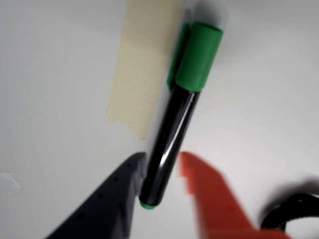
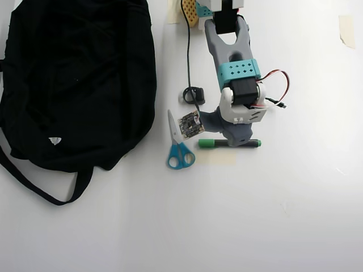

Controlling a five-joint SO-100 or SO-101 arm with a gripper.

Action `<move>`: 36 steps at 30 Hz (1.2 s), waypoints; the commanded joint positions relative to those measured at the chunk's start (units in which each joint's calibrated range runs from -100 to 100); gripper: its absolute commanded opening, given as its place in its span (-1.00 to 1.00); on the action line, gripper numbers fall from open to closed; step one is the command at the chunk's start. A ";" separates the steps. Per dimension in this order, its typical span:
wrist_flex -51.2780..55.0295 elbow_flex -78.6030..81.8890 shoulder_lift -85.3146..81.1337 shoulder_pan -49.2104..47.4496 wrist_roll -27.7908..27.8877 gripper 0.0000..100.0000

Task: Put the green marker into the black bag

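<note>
The green marker (image 1: pixel 177 114) lies flat on the white table, its green cap at the top of the wrist view and its dark barrel running down between my fingers. My gripper (image 1: pixel 162 158) is barely open and above the barrel's lower end. The dark blue finger (image 1: pixel 109 204) appears beside it on the left and the orange-red finger (image 1: pixel 214 199) sits just off it on the right. In the overhead view the marker (image 2: pixel 211 143) lies level under the gripper (image 2: pixel 229 139). The black bag (image 2: pixel 74 79) fills the left side, well apart from the arm.
Blue-handled scissors (image 2: pixel 178 148) lie just left of the marker. A small black coiled cable (image 2: pixel 193 94) and a thin wire sit beside the arm. Beige tape (image 1: pixel 144 64) is stuck to the table under the marker. Another tape piece (image 2: pixel 346 29) sits far right.
</note>
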 commanded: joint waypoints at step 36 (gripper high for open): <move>-7.88 -4.63 2.76 1.50 -8.77 -0.32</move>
